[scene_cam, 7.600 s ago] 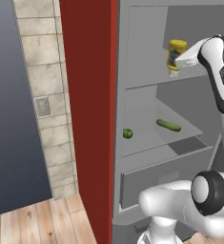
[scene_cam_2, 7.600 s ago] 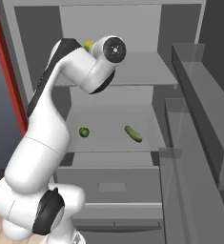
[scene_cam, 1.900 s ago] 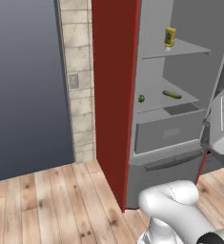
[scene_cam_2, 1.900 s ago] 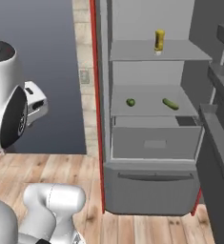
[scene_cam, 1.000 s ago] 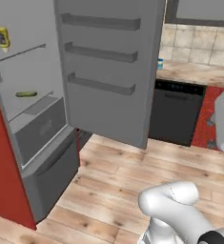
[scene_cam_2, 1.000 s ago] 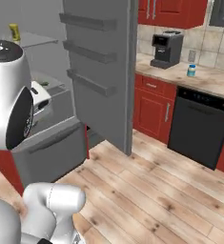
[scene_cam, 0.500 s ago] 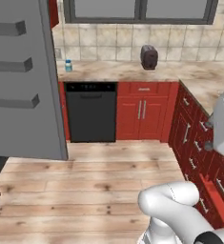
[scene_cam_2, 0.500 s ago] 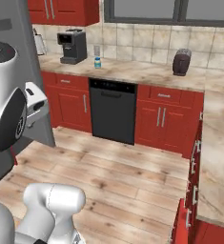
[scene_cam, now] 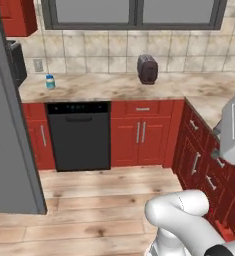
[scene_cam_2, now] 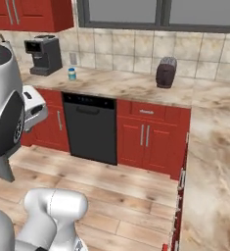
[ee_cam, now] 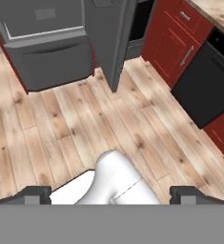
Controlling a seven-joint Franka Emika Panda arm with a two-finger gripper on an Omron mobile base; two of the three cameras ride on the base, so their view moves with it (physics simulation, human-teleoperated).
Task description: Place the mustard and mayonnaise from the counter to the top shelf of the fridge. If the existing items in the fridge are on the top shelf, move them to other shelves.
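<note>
The mayonnaise is a small blue-lidded jar standing on the beige marbled counter, left of the middle; in the right base view the mayonnaise stands near the coffee machine. My gripper is open, its two dark fingertips wide apart with nothing held, and it looks down at the wooden floor. The fridge shows its grey lower drawer in the hand view, and its grey door stands open at the left. The mustard and the existing items are out of view.
A dark toaster and a black coffee machine stand on the counter. Below it are a black dishwasher and red cabinets. The counter turns a corner on the right. Wooden floor lies between me and the cabinets.
The whole picture has swung from the open fridge to the counter, so the base has turned. The jaws had the mustard between them at the fridge earlier and are now open and empty.
</note>
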